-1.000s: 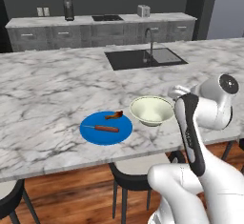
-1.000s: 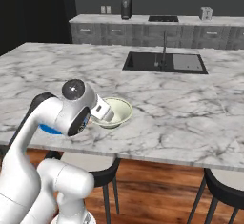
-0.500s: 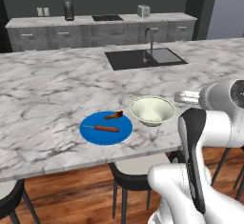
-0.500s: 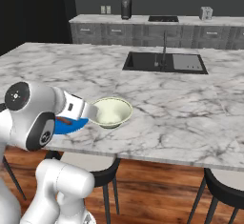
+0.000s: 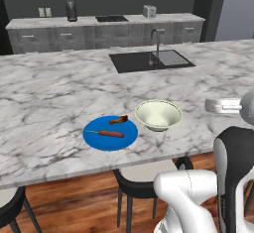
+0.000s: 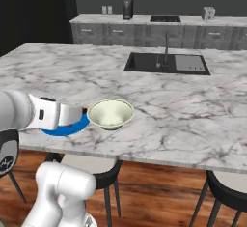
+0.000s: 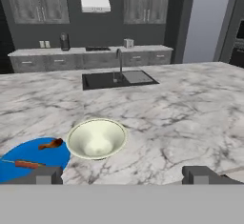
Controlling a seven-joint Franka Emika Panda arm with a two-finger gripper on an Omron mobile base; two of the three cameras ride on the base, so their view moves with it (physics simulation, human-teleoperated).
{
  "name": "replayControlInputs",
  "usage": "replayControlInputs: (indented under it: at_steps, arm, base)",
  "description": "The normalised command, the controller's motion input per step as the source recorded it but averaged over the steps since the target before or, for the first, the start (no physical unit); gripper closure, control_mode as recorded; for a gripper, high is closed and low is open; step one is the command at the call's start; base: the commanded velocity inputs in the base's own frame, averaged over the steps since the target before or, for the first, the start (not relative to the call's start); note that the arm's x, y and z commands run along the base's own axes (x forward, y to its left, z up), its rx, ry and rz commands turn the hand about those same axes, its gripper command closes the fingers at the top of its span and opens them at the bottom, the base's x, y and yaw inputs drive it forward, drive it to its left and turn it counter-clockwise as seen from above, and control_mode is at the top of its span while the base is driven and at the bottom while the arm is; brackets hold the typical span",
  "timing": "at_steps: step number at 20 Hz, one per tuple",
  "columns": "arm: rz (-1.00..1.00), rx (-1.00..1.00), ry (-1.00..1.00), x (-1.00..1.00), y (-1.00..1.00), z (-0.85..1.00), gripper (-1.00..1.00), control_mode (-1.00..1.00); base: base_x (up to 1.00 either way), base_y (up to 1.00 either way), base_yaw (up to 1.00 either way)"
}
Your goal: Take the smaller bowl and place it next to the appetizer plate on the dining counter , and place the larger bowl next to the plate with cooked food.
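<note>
- Your hand (image 7: 122, 174) is wide apart and holds nothing; the two fingertips (image 7: 46, 175) stand far from each other at the bottom of the hand view.
- The hand is behind the near edge of the table (image 5: 44, 88), pulled away from the things on it.
- The large bowl (image 5: 158, 114) sits upright on the table, just beside the blue plate (image 5: 110, 133), on its right. I cannot tell if the two rims touch.
- The blue plate carries brown strips of food (image 5: 111, 134) and lies near the table's front edge.
- I judge that the step for the large bowl is done, because it rests next to the plate with cooked food.
- The sink (image 5: 150, 60) is further back in the table, well apart from the bowl.
- The next move calls for the small bowl and the appetizer plate; you must first find them, probably by driving the base.
- Keep the hand wide and come to the small bowl from above its rim.
</note>
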Motion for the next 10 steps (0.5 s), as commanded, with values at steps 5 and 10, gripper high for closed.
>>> replayControlInputs:
  at_steps: [5, 10]
  arm:
    - [0.02, 0.0, 0.01, 0.0, 0.0, 0.03, -1.0, 1.0]
    - [0.0, 0.0, 0.0, 0.0, 0.0, 0.0, -1.0, 1.0]
  base:
    - [0.0, -0.55, 0.01]
    - [-0.26, -1.0, 0.01]
